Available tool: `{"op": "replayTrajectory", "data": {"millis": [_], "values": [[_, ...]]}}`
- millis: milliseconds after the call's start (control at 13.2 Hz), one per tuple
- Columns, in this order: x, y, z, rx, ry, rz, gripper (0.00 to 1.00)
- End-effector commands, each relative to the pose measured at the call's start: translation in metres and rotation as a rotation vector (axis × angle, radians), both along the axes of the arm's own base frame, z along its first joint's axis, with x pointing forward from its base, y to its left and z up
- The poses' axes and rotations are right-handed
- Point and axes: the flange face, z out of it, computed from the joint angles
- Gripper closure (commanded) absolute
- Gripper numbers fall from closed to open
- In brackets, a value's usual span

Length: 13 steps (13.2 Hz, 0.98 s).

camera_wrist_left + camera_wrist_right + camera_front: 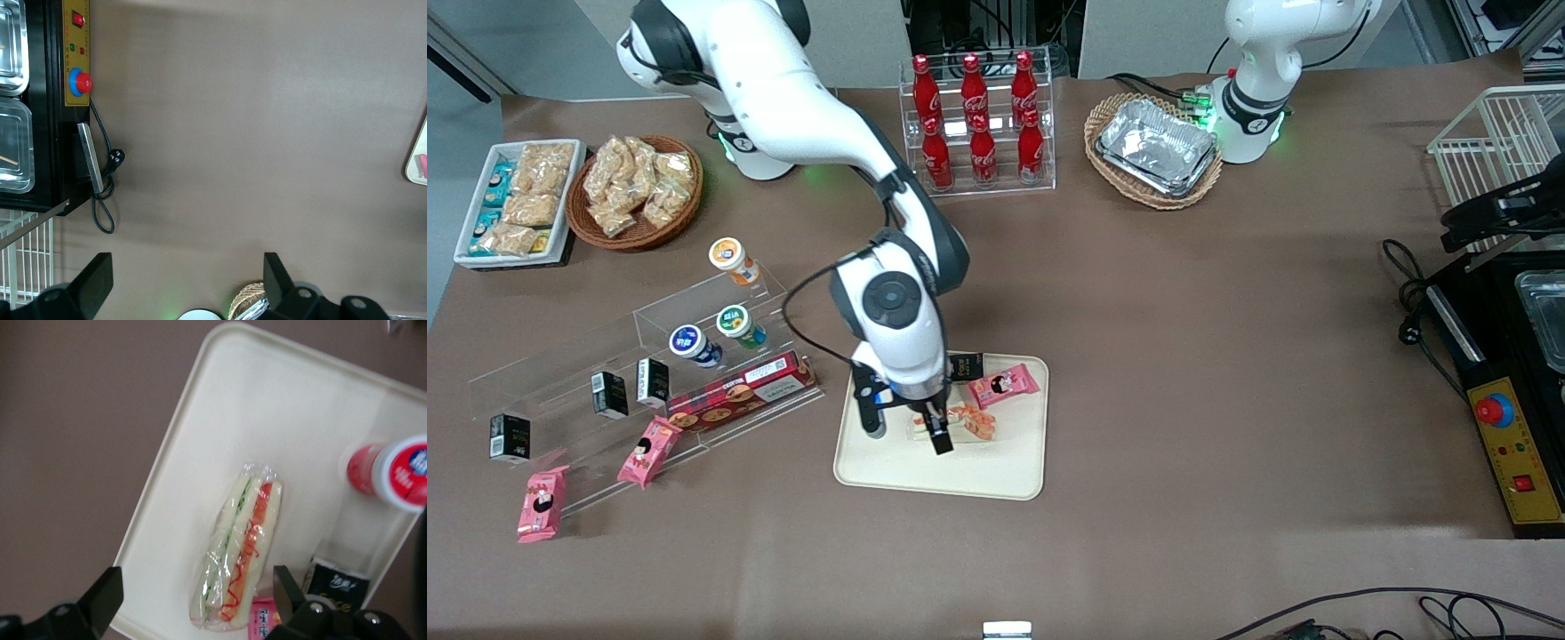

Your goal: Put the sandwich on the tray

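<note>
Right now my gripper (911,428) hangs just above the tray (996,471), fingers spread wide with nothing between them. Below it the sandwich (237,550) lies flat on the tray in its clear wrap, pale bread with a green and an orange-red filling line. Beside the sandwich on the tray sit a pink snack packet (1005,385), a small black carton (337,585) and a red-and-white bottle (393,470) that seems to stand upright, though I only see its cap end.
</note>
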Motion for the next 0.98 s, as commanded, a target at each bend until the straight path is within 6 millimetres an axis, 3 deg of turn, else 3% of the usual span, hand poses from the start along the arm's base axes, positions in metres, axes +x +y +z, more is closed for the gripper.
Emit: {"op": "replayTrajectory", "data": {"millis": [0, 152, 530, 758, 909], "values": [[-0.005, -0.027, 0.065, -0.039, 0.054, 0.226, 0.00], [-0.001, -0.060, 0.106, -0.044, 0.074, 0.313, 0.00], [-0.030, -0.117, 0.215, -0.086, 0.108, 0.597, 0.00], [-0.045, -0.182, 0.272, -0.076, 0.123, 0.773, 0.00], [-0.050, -0.236, 0.293, -0.066, 0.104, 0.926, 0.00]]}}
